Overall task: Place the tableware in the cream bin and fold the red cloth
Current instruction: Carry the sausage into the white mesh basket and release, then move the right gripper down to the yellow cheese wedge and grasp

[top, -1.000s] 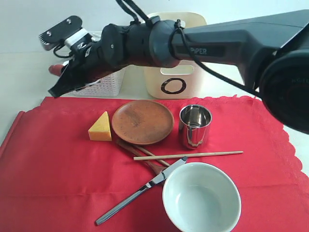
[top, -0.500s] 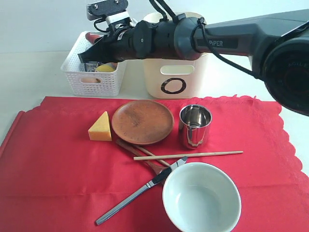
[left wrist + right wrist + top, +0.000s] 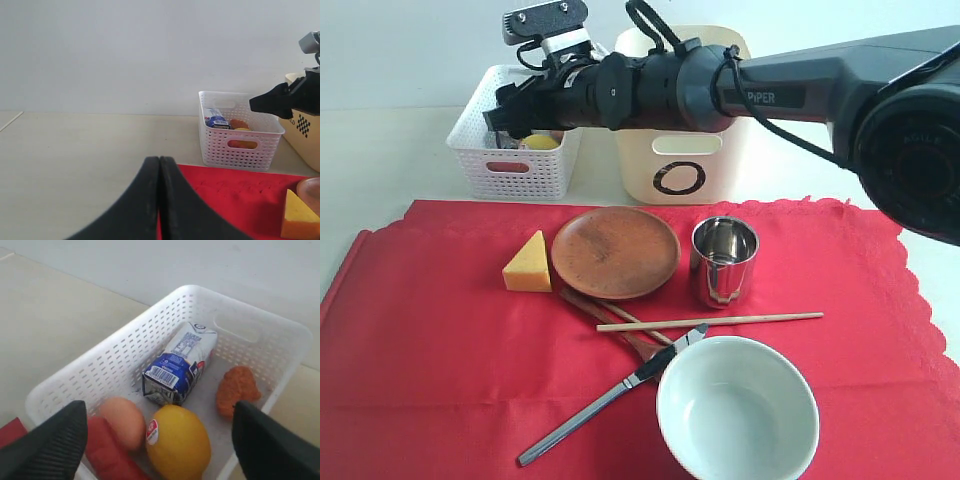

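The red cloth (image 3: 420,380) covers the table front. On it lie the brown plate (image 3: 616,252), steel cup (image 3: 724,261), pale bowl (image 3: 737,410), knife (image 3: 600,402), a chopstick (image 3: 740,320) and the wooden spoon (image 3: 610,320), partly under the plate. The cream bin (image 3: 682,165) stands behind the cloth. My right gripper (image 3: 515,110) has reached across and hangs open over the white basket (image 3: 515,165); in the right wrist view the gripper (image 3: 160,412) holds nothing. My left gripper (image 3: 160,160) is shut and empty, well above the table.
The basket (image 3: 100,375) holds a red sausage (image 3: 107,455), egg (image 3: 122,421), lemon (image 3: 180,445), blue packet (image 3: 177,365) and an orange nugget (image 3: 237,387). A cheese wedge (image 3: 528,264) sits on the cloth left of the plate. The right arm spans above the cream bin.
The right gripper swung from the basket's left side to above it carrying a red item, then opened. The sausage now lies in the basket. Left gripper unchanged.
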Motion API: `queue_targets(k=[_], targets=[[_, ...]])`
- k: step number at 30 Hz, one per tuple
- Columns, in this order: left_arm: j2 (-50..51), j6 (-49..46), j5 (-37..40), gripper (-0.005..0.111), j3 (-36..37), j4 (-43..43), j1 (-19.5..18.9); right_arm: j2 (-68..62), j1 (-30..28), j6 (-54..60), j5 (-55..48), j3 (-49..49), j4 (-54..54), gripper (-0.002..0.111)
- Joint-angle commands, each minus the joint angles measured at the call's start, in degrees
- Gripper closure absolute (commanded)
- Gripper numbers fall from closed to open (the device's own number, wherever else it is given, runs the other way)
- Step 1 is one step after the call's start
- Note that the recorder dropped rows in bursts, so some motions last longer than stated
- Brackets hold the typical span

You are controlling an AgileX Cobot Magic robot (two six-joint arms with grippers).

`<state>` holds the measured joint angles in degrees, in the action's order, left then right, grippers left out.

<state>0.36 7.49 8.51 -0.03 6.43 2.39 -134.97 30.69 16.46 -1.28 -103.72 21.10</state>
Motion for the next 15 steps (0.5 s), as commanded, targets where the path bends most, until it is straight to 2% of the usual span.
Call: queue_targets(k=[1, 15], targets=[[-0.4, 0.2, -0.3, 0.105, 0.0, -0.1, -0.1, 0.2, 0.0, -0.3, -3.3, -0.2, 0.0, 0.032], [-0.4, 0.2, -0.3, 0.105, 0.0, -0.1, -0.1, 3.4, 0.0, 0.3, -10.9, -0.2, -0.7, 0.032]])
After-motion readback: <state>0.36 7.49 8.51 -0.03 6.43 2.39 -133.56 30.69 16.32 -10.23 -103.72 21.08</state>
